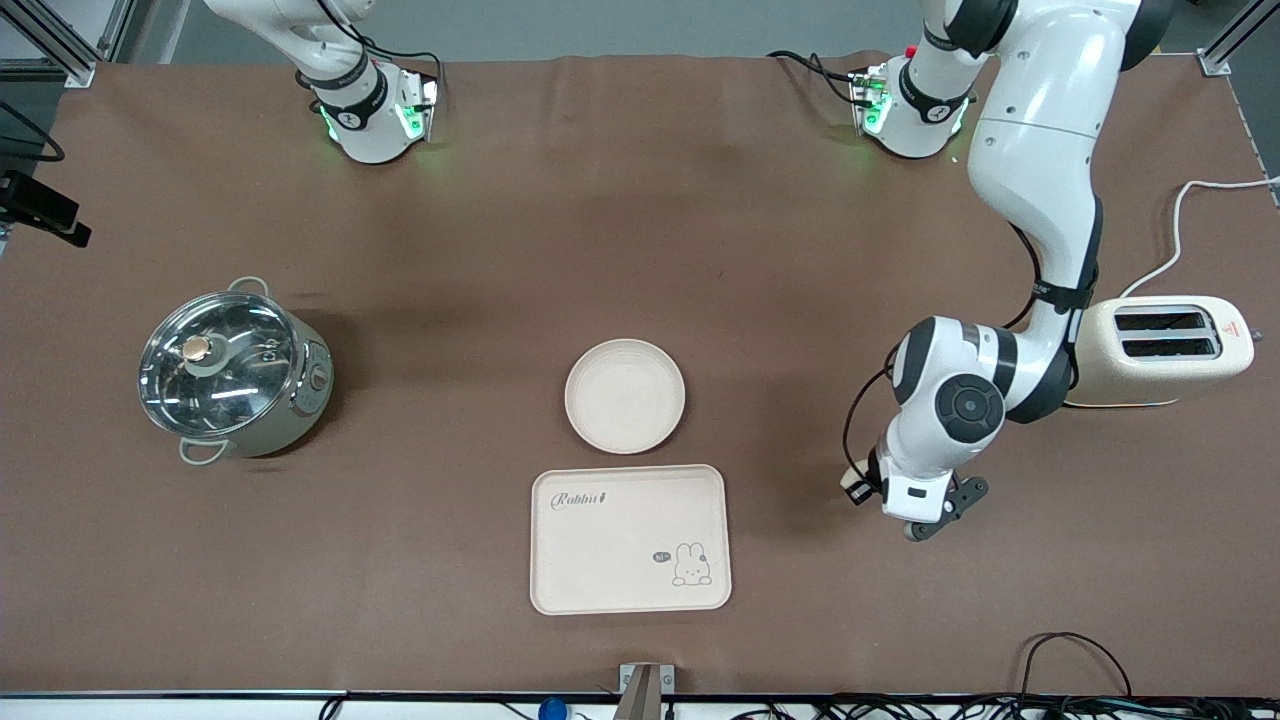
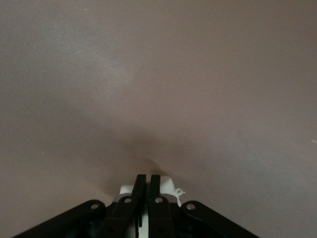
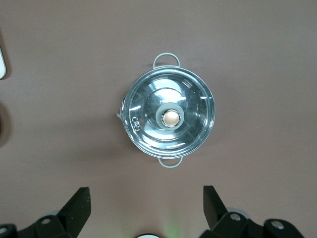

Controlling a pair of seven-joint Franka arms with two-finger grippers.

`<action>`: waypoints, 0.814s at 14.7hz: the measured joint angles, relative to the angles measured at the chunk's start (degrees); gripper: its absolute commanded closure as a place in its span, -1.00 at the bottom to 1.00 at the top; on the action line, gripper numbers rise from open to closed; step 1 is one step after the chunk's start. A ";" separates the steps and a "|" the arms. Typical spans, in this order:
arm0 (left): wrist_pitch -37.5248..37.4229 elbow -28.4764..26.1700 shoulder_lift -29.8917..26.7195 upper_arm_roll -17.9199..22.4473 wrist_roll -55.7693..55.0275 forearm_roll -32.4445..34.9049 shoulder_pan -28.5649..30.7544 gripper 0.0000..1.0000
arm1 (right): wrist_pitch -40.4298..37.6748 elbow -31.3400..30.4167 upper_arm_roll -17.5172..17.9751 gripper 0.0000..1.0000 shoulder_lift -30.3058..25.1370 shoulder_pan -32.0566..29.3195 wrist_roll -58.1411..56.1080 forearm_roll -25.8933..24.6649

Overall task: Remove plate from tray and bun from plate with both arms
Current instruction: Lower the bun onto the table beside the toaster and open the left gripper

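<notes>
- The left pincer (image 2: 146,184) was low over the table (image 1: 800,250), pinching the pale bun (image 2: 168,186).
- The right pincer (image 3: 146,203) hung spread above the pot (image 3: 168,117).
- The plate (image 1: 625,396) lay beside the tray (image 1: 630,538).

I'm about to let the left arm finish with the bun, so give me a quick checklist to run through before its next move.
1. Plate off the tray: ok, it sits on the table just farther from the front camera.
2. Bun off the plate: ok, the plate is bare.
3. Bun in the left hand: ok, pale lump pinched between shut fingers.
4. Table below the left hand bare for release: ok.
5. Right hand out of the way: ok, open, waiting above the pot.
</notes>
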 measured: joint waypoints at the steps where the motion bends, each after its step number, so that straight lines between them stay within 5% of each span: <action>1: 0.78 -0.62 0.47 -0.03 0.21 0.00 0.42 0.53 | 0.00 0.00 0.00 -1.00 0.10 -0.04 0.00 0.00; 4: 1.21 -0.93 0.65 -0.08 0.21 0.00 0.47 -1.00 | 0.00 0.00 -0.01 -1.00 0.65 -0.40 0.00 0.00; 12: -0.37 -0.98 -2.88 -0.19 0.30 0.00 0.45 -1.00 | -0.02 0.61 -0.11 -1.00 1.32 -1.06 -0.01 -0.04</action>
